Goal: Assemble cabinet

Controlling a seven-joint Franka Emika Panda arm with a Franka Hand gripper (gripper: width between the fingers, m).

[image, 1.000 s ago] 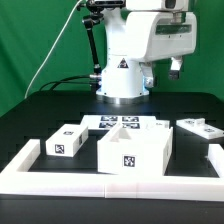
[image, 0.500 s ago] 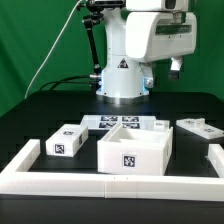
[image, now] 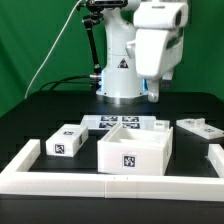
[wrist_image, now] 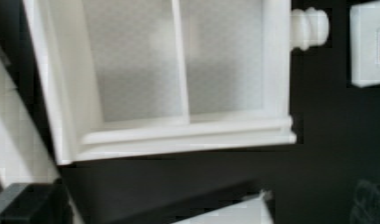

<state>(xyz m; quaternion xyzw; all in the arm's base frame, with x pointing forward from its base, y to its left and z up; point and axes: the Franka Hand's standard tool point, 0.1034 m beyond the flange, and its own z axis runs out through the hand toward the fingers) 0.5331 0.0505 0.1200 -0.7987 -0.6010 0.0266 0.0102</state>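
Count: seeing one cabinet [image: 128, 150], two blocks, one flat piece [image: 200, 127], one marker board [image: 125, 122], one border frame [image: 100, 186] and one gripper [image: 153, 93].

Finding the gripper hanging high in front of the arm [image: 122, 70], well apart from every part. Fingers parted, showing only as a small light shape in the exterior view.

Placing the cabinet well below the gripper and nearer the camera, standing upright with its open side up and showing one tag [image: 128, 160] on its front. Placing the marker board below the gripper too, just behind the cabinet and partly hidden by it. Placing the larger block below and toward the exterior view's left of the gripper, the flat piece below and toward the exterior view's right.

Looking down through the wrist view: counting two compartments [wrist_image: 125, 60] in the cabinet [wrist_image: 178, 135], split by one divider [wrist_image: 174, 60], the far ends being cut off. Noting one cropped part [wrist_image: 368, 45] beside the cabinet, its tag being cut by the edge; not telling which piece.
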